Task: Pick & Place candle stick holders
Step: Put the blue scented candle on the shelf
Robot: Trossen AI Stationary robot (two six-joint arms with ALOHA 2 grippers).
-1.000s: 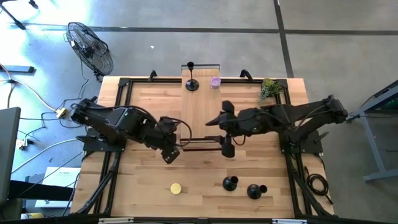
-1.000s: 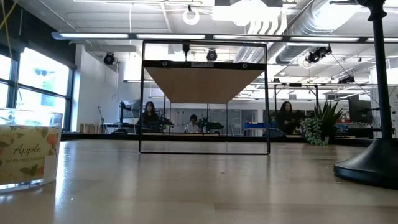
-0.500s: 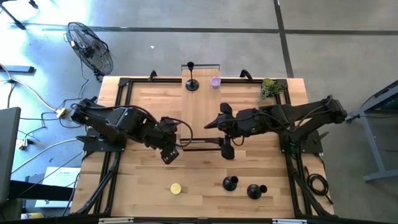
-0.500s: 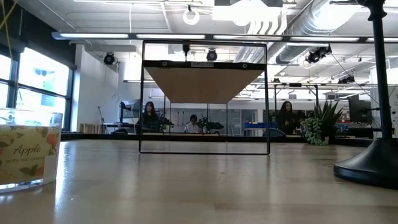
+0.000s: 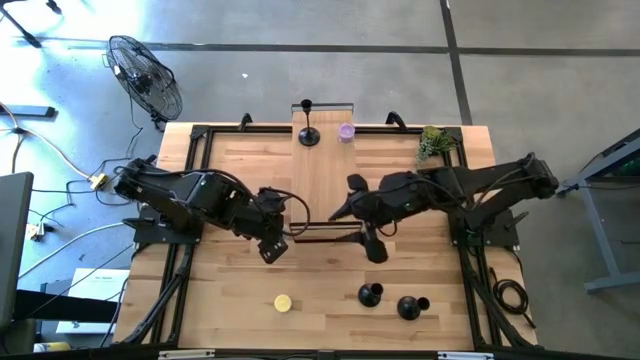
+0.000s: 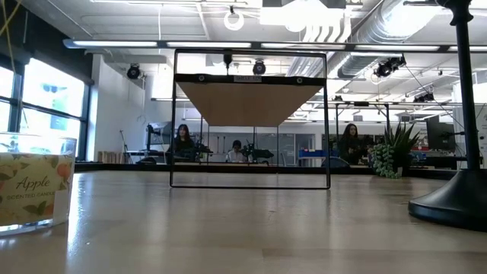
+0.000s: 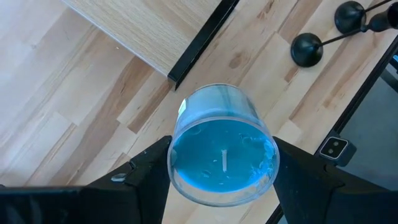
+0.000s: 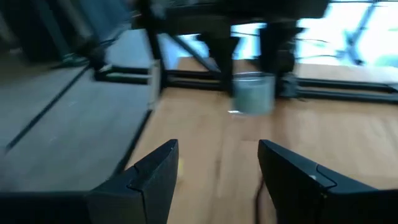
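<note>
My left gripper point(image 5: 270, 245) is over the middle left of the table, shut on a glass jar with a blue candle point(image 7: 222, 155). The jar also shows in the right wrist view point(image 8: 252, 93). My right gripper point(image 8: 217, 177) is open and empty over the table's middle point(image 5: 345, 212), pointing toward the left gripper. One black candle stick holder point(image 5: 308, 135) stands by its base on the raised wooden shelf point(image 5: 322, 175) at the far edge. Two more point(image 5: 371, 294) point(image 5: 408, 307) stand on the table at the near right; they also show in the left wrist view point(image 7: 306, 50) point(image 7: 348, 15). My left gripper pinches the jar's glass wall point(image 7: 177, 146) between its two fingers, one on each side, near the rim. The fingers come from above, and the jar stays upright with its open top up. Its bottom is well clear of the table.
A yellow candle point(image 5: 283, 302) sits near the front edge and a purple one point(image 5: 346, 131) on the shelf's far end. A small plant point(image 5: 432, 143) stands at the far right. In the low view, an "Apple" candle jar point(image 6: 30, 186) stands left and a holder's base point(image 6: 456, 199) right.
My right gripper has turned at the wrist and shifted a little toward the table's near edge, staying open.
</note>
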